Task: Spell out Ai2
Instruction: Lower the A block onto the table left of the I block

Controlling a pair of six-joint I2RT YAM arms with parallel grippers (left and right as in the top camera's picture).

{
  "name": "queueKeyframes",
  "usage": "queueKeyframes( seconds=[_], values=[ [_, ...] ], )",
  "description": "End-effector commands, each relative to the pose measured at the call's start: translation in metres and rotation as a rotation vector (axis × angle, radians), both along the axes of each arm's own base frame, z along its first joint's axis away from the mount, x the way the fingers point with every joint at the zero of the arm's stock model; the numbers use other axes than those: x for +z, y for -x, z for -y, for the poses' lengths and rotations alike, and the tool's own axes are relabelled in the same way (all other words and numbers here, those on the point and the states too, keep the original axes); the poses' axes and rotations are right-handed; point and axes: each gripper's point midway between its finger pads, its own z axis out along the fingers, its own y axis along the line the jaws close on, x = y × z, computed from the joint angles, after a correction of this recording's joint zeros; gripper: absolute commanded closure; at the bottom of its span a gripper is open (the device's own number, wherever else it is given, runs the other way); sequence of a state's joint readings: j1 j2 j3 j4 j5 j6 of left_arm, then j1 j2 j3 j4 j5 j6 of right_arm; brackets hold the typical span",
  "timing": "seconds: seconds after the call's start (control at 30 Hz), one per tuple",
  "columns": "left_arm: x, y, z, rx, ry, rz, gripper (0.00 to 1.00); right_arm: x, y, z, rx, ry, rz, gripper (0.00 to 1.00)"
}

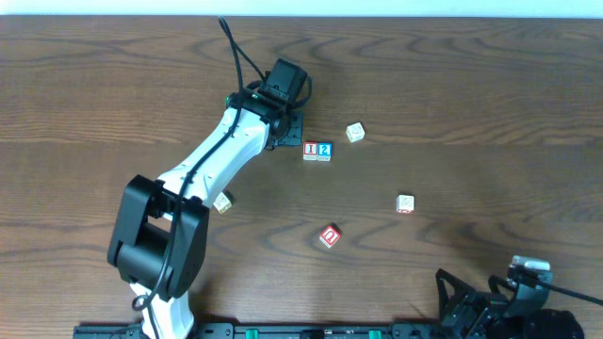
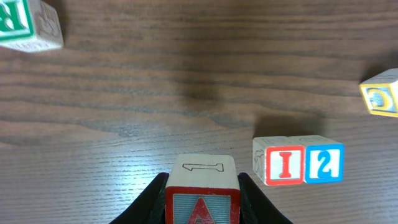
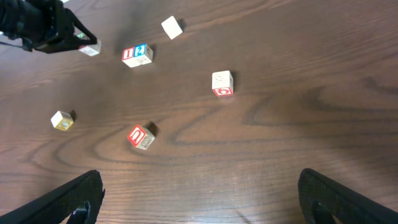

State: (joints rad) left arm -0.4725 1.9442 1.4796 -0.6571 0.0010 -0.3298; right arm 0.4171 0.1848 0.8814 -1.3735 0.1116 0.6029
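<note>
My left gripper (image 2: 202,208) is shut on the red "A" cube (image 2: 202,196) and holds it low over the table. In the left wrist view the red "I" cube (image 2: 286,165) and the blue "2" cube (image 2: 324,163) stand touching side by side, just right of and a little beyond the "A" cube. In the overhead view the left gripper (image 1: 288,135) is just left of the "I" cube (image 1: 311,150) and "2" cube (image 1: 325,150), and the "A" cube is hidden under it. My right gripper (image 3: 199,199) is open and empty near the front edge.
A green "R" cube (image 2: 25,25) lies far left of the left gripper. A yellow-faced cube (image 2: 380,93) lies right of the pair and shows pale in the overhead view (image 1: 354,132). The red curved-letter cube (image 1: 329,236), another cube (image 1: 405,203) and a small cube (image 1: 222,201) lie scattered.
</note>
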Motion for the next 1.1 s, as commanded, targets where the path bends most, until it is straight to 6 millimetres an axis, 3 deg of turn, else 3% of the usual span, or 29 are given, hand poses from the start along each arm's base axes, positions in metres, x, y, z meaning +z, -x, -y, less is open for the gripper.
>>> queueKeyframes(
  seconds=[0.0, 0.5, 1.07],
  values=[
    [-0.011, 0.004, 0.004, 0.021, 0.009, -0.033, 0.95, 0.000, 0.001, 0.001, -0.008, -0.009, 0.001, 0.01],
    [-0.038, 0.014, 0.015, 0.041, -0.006, -0.094, 0.94, 0.000, 0.001, 0.001, -0.008, -0.009, 0.001, 0.01],
    [-0.040, 0.006, 0.019, 0.026, -0.022, -0.045, 0.94, 0.000, 0.001, 0.001, -0.008, -0.009, 0.001, 0.01]
  ],
)
